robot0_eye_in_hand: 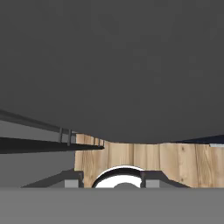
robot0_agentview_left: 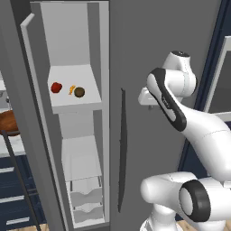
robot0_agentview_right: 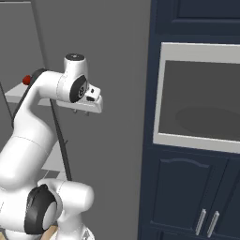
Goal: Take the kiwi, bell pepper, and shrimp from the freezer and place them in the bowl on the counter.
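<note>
Up on a white shelf (robot0_agentview_left: 74, 97) inside the open freezer (robot0_agentview_left: 79, 45), the kiwi (robot0_agentview_left: 79, 92), the shrimp (robot0_agentview_left: 71, 90) and the bell pepper (robot0_agentview_left: 56, 87) lie in a row: the pepper at the left, the shrimp in the middle just beside the kiwi, the kiwi at the right. Below them sit another shelf and white drawers (robot0_agentview_left: 85, 198). The freezer's door (robot0_agentview_left: 22, 135) stands swung open at the left, and past its edge I see part of the reddish-brown bowl (robot0_agentview_left: 6, 122) on the desk (robot0_agentview_left: 11, 145) above navy drawers. A long dark handle (robot0_agentview_left: 122, 149) runs down the grey door panel to the right of the open compartment. My gripper (robot0_agentview_right: 80, 112) hangs in front of that grey panel, well apart from the food and to its right, pointing downward. It holds nothing; how far apart its fingers stand I cannot tell. Further right is a navy cabinet wall with a built-in oven (robot0_agentview_right: 199, 98), and below me is wooden floor (robot0_eye_in_hand: 175, 164).
</note>
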